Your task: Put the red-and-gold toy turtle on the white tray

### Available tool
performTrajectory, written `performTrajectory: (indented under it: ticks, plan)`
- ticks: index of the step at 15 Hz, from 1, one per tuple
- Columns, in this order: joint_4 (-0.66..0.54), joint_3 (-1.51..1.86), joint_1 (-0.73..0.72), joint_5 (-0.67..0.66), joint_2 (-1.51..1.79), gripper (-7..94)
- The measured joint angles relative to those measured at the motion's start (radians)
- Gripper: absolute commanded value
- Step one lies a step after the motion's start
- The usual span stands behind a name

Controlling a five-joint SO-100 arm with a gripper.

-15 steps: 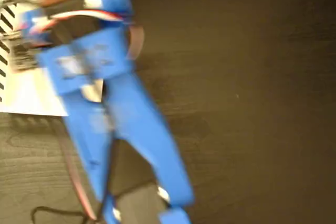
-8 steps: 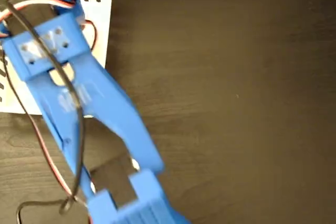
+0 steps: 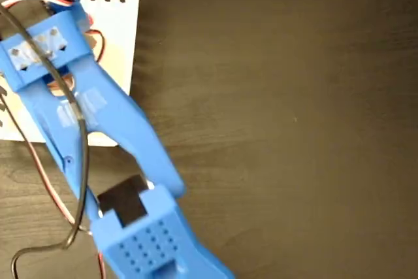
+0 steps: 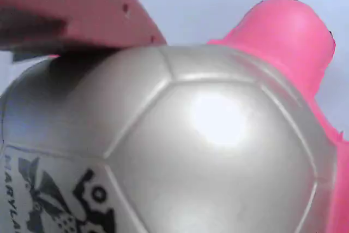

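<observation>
Wrist view is filling almost wholly with the red-and-gold toy turtle; its domed shell is looking silvery-grey here, pressed right up under the gripper, one finger lying across the shell's upper left and touching it — whether the claw is clamped or slack I cannot tell. A pink limb or head is sticking out toward the upper right, so the long axis is running roughly lower left to upper right; pale surface is showing behind it. Black printing is sitting at lower left, letters reading "MARYLA", cut off by the edge. In the fixed view the blue arm is reaching over the white tray at upper left; the turtle itself is hiding beneath it.
</observation>
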Motion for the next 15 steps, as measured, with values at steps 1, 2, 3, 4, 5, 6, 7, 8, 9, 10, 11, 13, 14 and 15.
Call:
performTrajectory:
  ticks: [1, 2, 3, 4, 5, 6, 7, 8, 9, 10, 11, 13, 14, 15]
  plan:
    - [0.0, 0.0, 0.0, 0.0, -0.012, 6]
    - [0.0, 0.0, 0.0, 0.0, -0.018, 14]
    - [0.0, 0.0, 0.0, 0.0, -0.018, 25]
    - [0.0, 0.0, 0.0, 0.0, -0.018, 37]
    - [0.003, 0.0, -0.003, 0.0, -0.018, 46]
    - [0.014, 0.0, -0.009, -0.002, -0.018, 56]
    - [0.015, 0.0, -0.014, -0.008, -0.018, 62]
    - [0.018, 0.0, -0.012, -0.008, -0.018, 62]
    - [0.018, 0.0, -0.012, -0.008, -0.018, 62]
    - [0.018, 0.0, -0.014, -0.008, -0.018, 62]
    - [0.018, 0.0, -0.017, -0.008, -0.018, 62]
    - [0.032, 0.0, -0.018, -0.008, -0.018, 55]
    - [0.035, 0.009, -0.018, -0.008, -0.015, 44]
    - [0.035, 0.028, -0.018, -0.008, -0.002, 30]
